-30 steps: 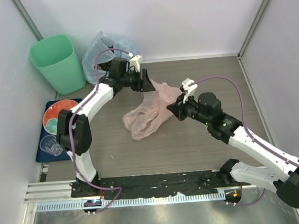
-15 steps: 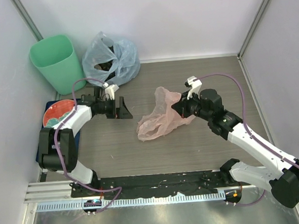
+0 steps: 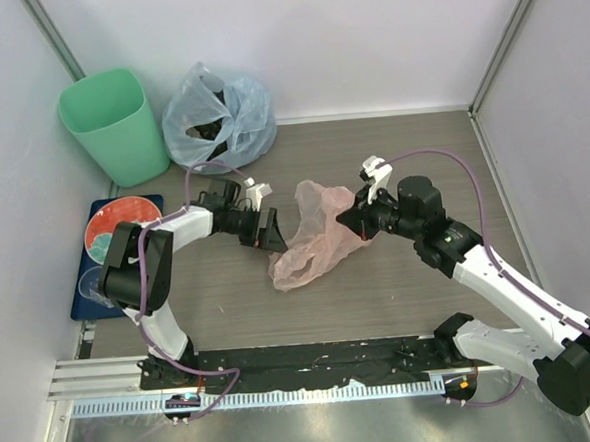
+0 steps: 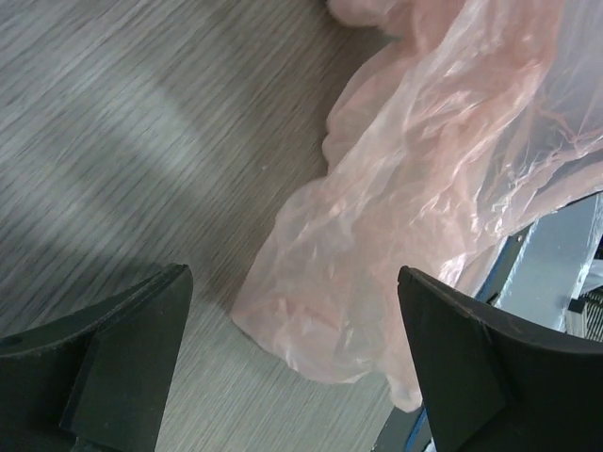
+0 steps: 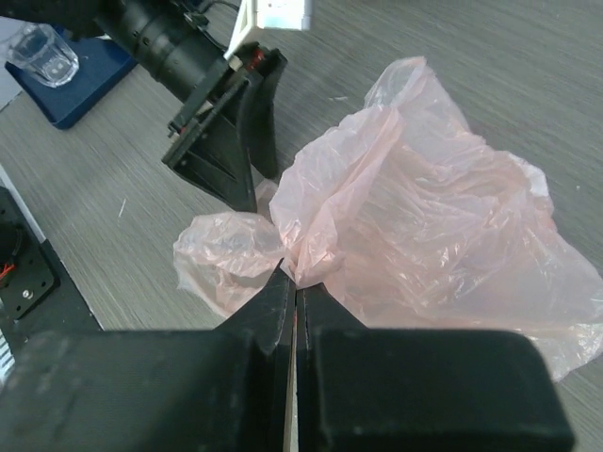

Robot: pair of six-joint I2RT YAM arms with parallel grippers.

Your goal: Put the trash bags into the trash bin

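Still the grab stage imo: right gripper (image 5: 294,282) pinched on the crinkly pale-pink plastic bag (image 3: 312,245), left gripper (image 3: 269,230) spread wide just beside it. Next it probably needs hauling to the mint-green plastic bin (image 3: 114,127).

1 high overhead view, 2 close wrist views; pink bag (image 3: 312,245) in all 3

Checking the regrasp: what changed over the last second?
The left claw opened, left the pink bag's far end, swung back leftward, and now stands open at the bag's left edge. The bag bunched closer to the right claw, which stays shut on it. The trash bin and blue bag stayed put.
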